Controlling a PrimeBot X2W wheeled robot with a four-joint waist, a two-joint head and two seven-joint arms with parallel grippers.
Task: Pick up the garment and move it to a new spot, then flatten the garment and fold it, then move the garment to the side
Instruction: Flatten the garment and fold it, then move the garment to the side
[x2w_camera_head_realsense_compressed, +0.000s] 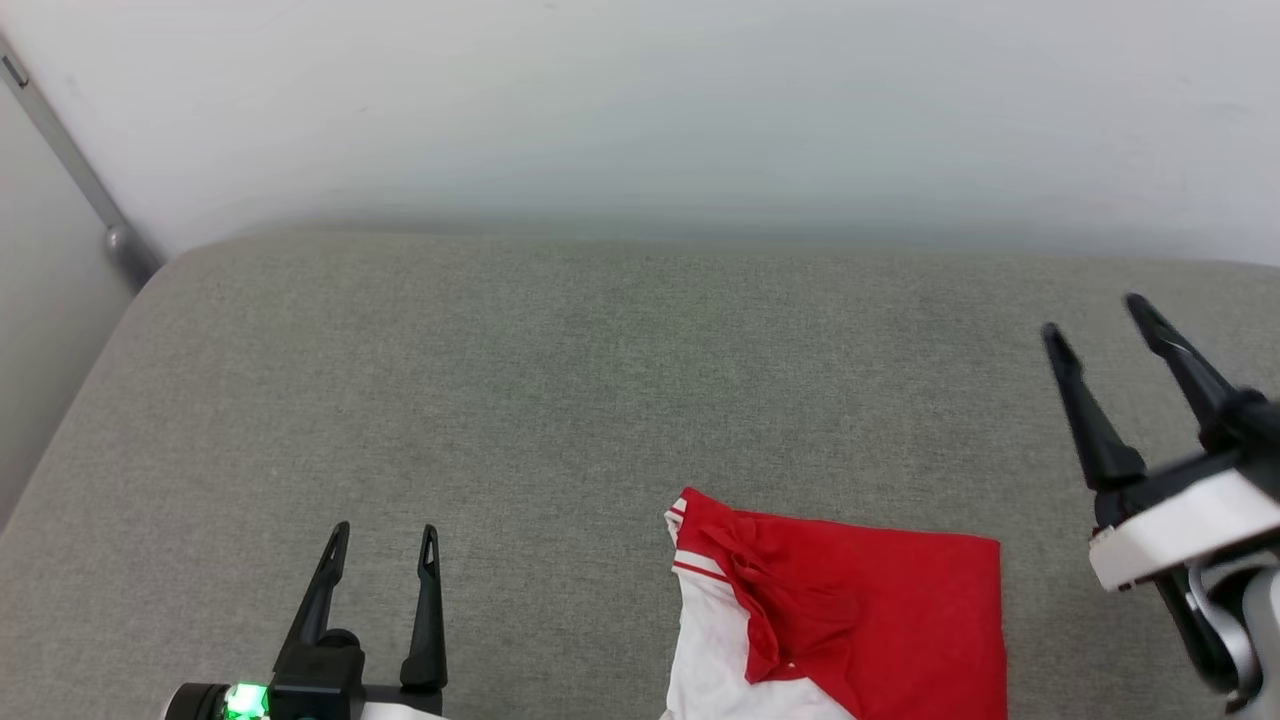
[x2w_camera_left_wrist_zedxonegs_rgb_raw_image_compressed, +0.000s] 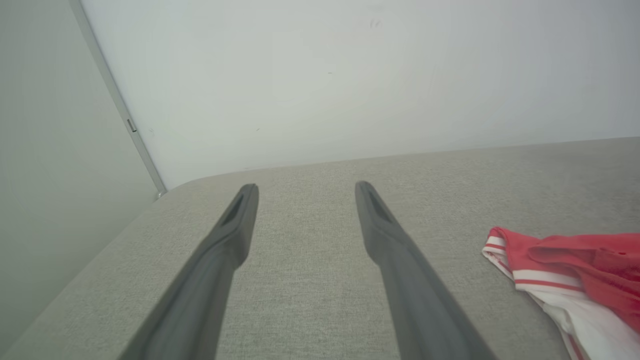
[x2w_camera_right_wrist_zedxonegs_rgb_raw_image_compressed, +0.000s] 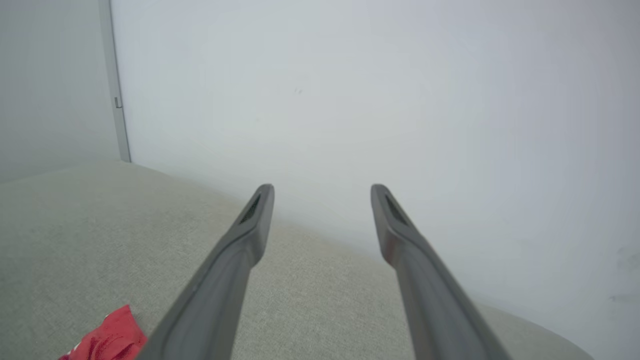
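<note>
The garment (x2w_camera_head_realsense_compressed: 860, 610) lies folded on the grey cushion near the front edge of the head view, red with a white sleeve and striped trim at its left side. Its striped sleeve end (x2w_camera_left_wrist_zedxonegs_rgb_raw_image_compressed: 545, 280) shows at the right of the left wrist view, and a red corner (x2w_camera_right_wrist_zedxonegs_rgb_raw_image_compressed: 107, 340) at the bottom left of the right wrist view. My left gripper (x2w_camera_head_realsense_compressed: 385, 540) is open at the lower left, well left of the garment, nothing between its fingers. My right gripper (x2w_camera_head_realsense_compressed: 1095, 320) is open above the cushion, up and to the right of the garment, also with nothing in it.
The grey fabric cushion (x2w_camera_head_realsense_compressed: 560, 380) spreads wide behind and left of the garment. A white wall (x2w_camera_head_realsense_compressed: 640, 110) runs along its far edge. A grey metal post (x2w_camera_head_realsense_compressed: 70, 160) stands at the far left corner, where the cushion's edge curves away.
</note>
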